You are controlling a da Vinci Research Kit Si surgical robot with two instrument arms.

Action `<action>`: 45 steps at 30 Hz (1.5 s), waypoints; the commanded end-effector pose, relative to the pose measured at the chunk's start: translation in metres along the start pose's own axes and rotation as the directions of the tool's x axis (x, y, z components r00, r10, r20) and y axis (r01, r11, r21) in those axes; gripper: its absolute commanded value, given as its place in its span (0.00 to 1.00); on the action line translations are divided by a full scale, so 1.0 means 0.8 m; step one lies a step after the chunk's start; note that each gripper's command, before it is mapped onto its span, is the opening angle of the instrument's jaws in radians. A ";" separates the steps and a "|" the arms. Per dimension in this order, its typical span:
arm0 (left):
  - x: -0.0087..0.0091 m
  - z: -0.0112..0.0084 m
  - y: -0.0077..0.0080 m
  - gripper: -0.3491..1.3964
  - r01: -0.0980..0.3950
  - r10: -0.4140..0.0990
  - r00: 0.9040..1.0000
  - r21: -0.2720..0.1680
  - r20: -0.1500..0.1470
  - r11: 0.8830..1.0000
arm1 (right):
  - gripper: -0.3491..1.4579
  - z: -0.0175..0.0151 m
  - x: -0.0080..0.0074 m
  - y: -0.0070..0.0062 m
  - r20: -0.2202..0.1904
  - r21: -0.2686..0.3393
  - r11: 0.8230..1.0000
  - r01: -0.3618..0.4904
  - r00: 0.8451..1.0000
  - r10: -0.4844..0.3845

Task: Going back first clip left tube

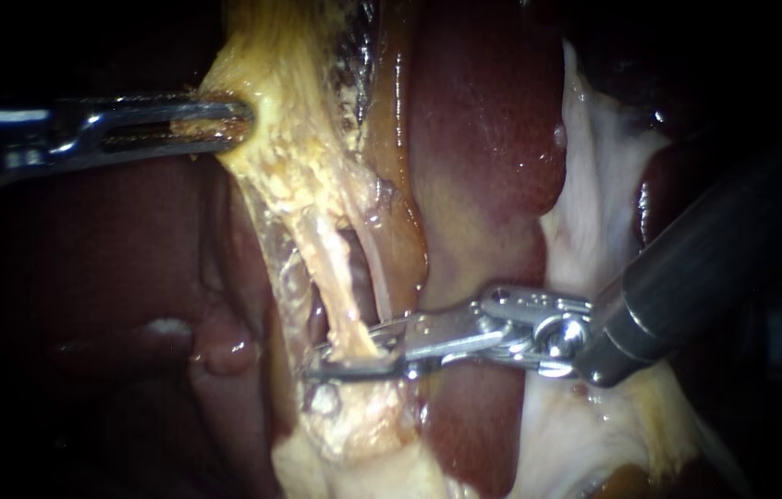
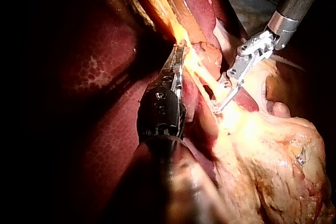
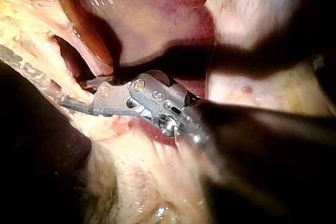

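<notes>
A: Left tube (image 1: 334, 286), appearance?

B: A thin, pale yellow strand, glistening, stretched taut and straight.

A: Position?

B: It runs obliquely down from the yellow fatty tissue (image 1: 289, 157), just beside the paler right tube (image 1: 374, 273), with a dark gap separating them. Its lower end passes between the open jaws of the right instrument (image 1: 340, 353).

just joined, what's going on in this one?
The left instrument has its jaws shut on the yellowish tissue beside the liver, and the strands below it look stretched. The right instrument has its jaws open around the left tube, low down, one jaw on each side. I can't make out a clip on the tube in these views.
</notes>
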 end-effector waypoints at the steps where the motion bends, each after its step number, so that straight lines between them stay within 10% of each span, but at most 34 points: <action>1: 0.0000 -0.0001 -0.0001 0.00 0.000 0.000 1.000 0.000 0.000 1.000 | 0.00 0.0000 0.0000 0.0000 0.000 0.001 1.000 -0.005 1.000 0.005; 9: -0.0001 -0.0001 -0.0002 0.00 0.000 0.000 1.000 0.000 0.000 1.000 | 0.00 0.0002 0.0000 0.0000 0.000 0.001 1.000 -0.011 1.000 0.011; 14: -0.0001 -0.0001 -0.0003 0.00 0.000 0.000 1.000 -0.001 0.001 1.000 | 0.46 0.0010 0.0006 0.0002 -0.016 0.003 1.000 -0.012 1.000 0.012; 29: 0.0000 -0.0002 -0.0004 0.00 0.000 0.000 1.000 -0.001 0.001 1.000 | 0.52 0.0000 0.0008 0.0006 -0.049 0.003 0.981 0.194 0.980 -0.194; 45: 0.0002 -0.0003 -0.0004 0.00 -0.001 0.001 1.000 -0.002 0.001 1.000 | 0.52 -0.0141 0.0042 -0.0023 -0.032 -0.078 0.854 0.515 0.855 -0.518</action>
